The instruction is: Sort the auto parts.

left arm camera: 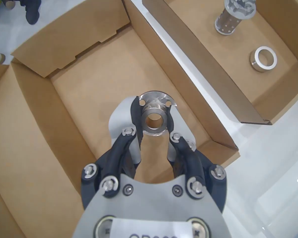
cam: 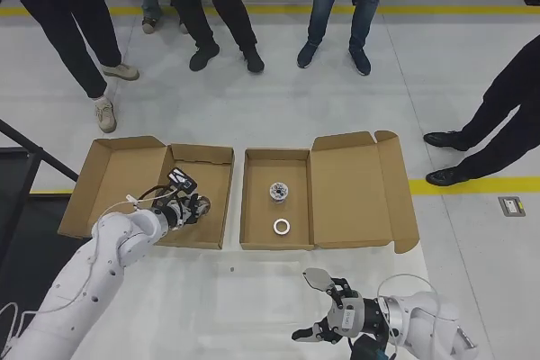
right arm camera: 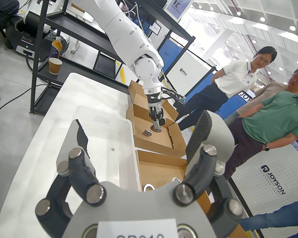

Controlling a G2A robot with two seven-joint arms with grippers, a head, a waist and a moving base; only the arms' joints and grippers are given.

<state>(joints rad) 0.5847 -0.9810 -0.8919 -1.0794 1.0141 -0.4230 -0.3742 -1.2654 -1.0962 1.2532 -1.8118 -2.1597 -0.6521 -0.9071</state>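
Top view: splined cylinder (cam: 280,190) and ring (cam: 281,227) already in right box (cam: 261,171); left gripper (cam: 194,207) over left box (cam: 218,175). Left wrist view: flanged hub (left arm camera: 155,100) clamped, awaiting release. Right wrist view: right gripper (right arm camera: 142,127) spread wide, empty; small part (right arm camera: 146,132) lying in left box.

Top camera looks straight down on the table (cam: 252,288), the left box (cam: 214,175) and the right box (cam: 274,171). Left wrist camera hovers close above the left box, facing down. Right wrist camera sits low, gazing across the table at both boxes.
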